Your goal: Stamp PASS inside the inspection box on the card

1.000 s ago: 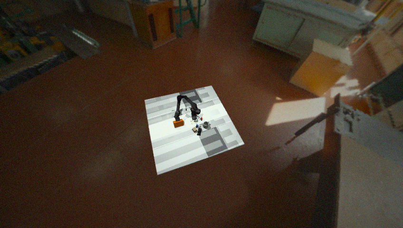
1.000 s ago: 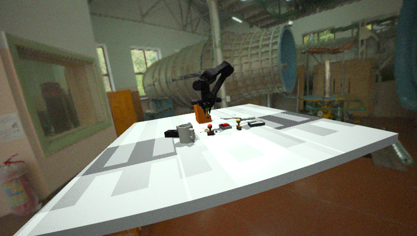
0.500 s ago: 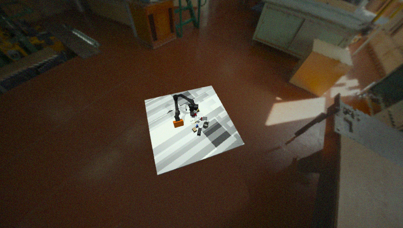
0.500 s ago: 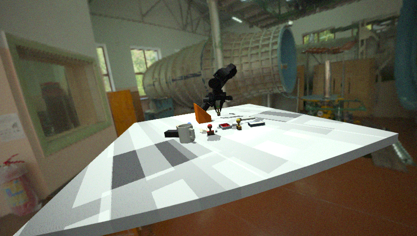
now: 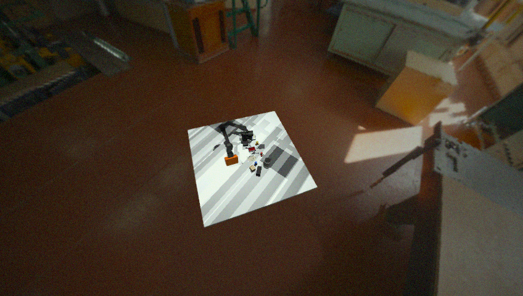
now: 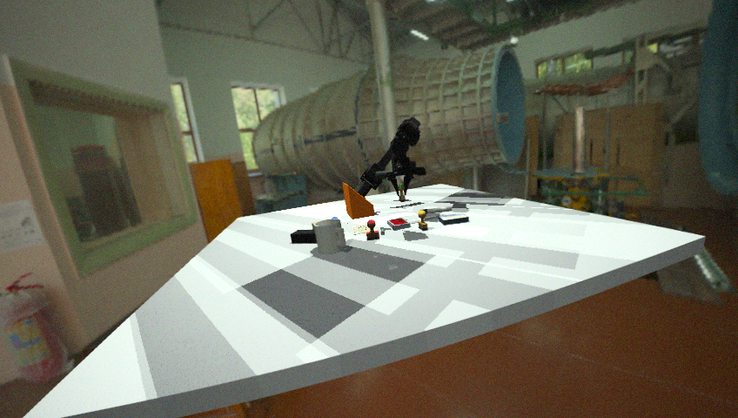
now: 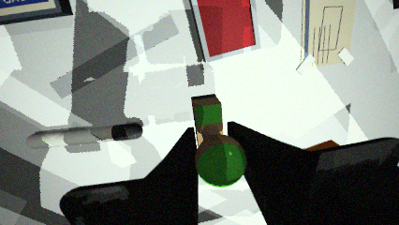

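My gripper is shut on the green-knobbed stamp. The stamp is roughly upright, low over the bench; whether its base touches cannot be told. The red ink pad lies beyond the stamp in the wrist view, apart from it. The cream card lies to the upper right there, with white tabs at its near corners. Its outlined box shows no red print; thin dark lines cross its lower left. The stamp's underside is hidden.
A pen-like rod lies left of the gripper. Around the pad and card stand a yellow-knobbed stamp, a red-knobbed stamp, a grey mug, a black block and a tan block. An orange block is at the arm's base.
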Controlling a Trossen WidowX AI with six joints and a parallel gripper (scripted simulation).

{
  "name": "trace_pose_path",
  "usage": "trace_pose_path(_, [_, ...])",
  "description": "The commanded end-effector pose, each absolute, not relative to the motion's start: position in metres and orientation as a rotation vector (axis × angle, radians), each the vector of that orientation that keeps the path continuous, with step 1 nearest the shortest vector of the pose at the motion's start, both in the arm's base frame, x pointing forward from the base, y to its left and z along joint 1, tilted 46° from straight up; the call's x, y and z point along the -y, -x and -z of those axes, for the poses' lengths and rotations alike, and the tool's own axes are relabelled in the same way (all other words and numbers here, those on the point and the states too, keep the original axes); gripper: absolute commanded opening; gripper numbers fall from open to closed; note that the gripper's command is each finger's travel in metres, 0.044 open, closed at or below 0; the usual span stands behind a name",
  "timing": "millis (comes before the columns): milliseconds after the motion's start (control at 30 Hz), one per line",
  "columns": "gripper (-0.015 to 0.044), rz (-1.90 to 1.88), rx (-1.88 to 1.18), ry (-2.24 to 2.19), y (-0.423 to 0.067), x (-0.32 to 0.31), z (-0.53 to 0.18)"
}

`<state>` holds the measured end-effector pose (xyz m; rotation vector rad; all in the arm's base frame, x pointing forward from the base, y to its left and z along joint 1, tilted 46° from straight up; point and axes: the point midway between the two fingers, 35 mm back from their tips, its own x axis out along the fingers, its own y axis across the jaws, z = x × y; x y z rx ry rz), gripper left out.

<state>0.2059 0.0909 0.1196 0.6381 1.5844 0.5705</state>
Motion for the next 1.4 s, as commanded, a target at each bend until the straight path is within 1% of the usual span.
trace_pose_path(0, [0.0,-0.578,-1.585,-0.648,-0.193,-0.101,-0.13])
trace_pose_path(1367, [0.0,-0.579,-1.583,-0.647,-0.189,-0.143,-0.09])
